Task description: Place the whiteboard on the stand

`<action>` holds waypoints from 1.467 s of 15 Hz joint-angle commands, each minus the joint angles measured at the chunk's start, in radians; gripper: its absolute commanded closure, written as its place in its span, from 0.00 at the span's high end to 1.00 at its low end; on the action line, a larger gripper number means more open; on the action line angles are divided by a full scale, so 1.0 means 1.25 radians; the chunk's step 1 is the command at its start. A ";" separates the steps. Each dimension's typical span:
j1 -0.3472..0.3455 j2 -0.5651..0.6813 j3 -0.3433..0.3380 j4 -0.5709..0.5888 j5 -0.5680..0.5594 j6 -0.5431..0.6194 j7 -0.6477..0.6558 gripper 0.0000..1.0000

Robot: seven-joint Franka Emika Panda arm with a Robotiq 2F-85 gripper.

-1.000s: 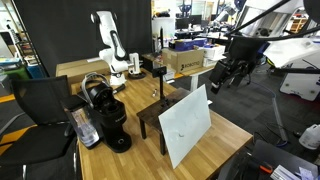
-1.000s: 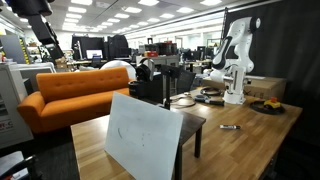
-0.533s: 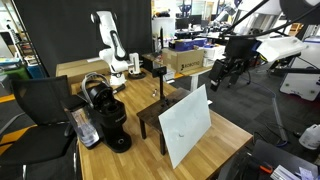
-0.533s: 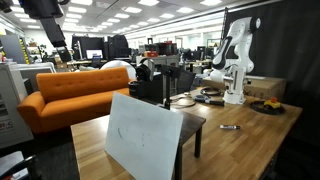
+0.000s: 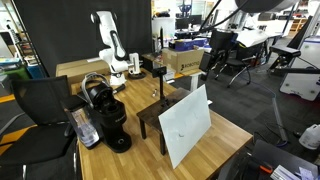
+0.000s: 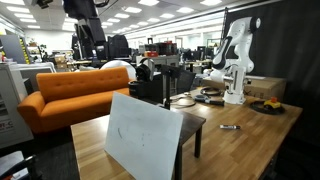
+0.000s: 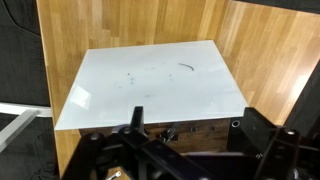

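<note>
Wrist view: the thin, flat, plain white rectangular whiteboard (image 7: 150, 85) is seen from above, with the light wooden tabletop (image 7: 130, 20) showing on the far side of it. The black two-finger gripper (image 7: 192, 128) is at the bottom edge, its jaws spread wide apart and nothing held between them.

Going left to right in an exterior view, the black coffee machine (image 5: 108, 118) is found first. Next comes the small low dark bench-like stand (image 5: 148, 112). The whiteboard (image 5: 185, 125) is propped at a tilt against the stand's right side, with its bottom edge down on the tabletop, so it hasn't been put on top yet. The gripper (image 5: 212, 62) is hung right of centre, just above the board's top corner.

Stuff that could probably go wrong from here:

- The board is only leaned, not fixed. If its face gets nudged on the way down, the bottom edge could be slid out over the smooth wood, and the board dropped flat or pushed off the near table edge.
- It's thin and frameless, so only the top edge can really be pinched. With a shallow or off-centre grip it could be swung or slipped out once lifted.
- On the carry leftward, the coffee machine could be clipped by a swinging corner.
- The board looks about as wide as the stand top, so if it's set down off-centre it could be left overhanging and tipped off.
</note>
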 commanded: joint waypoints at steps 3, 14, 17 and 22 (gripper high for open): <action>0.038 0.167 -0.052 0.162 -0.003 -0.066 -0.193 1.00; 0.082 0.322 -0.048 0.297 -0.004 -0.223 -0.586 1.00; 0.075 0.361 -0.044 0.310 -0.013 -0.246 -0.683 1.00; 0.058 0.395 -0.033 0.304 -0.003 -0.216 -0.708 1.00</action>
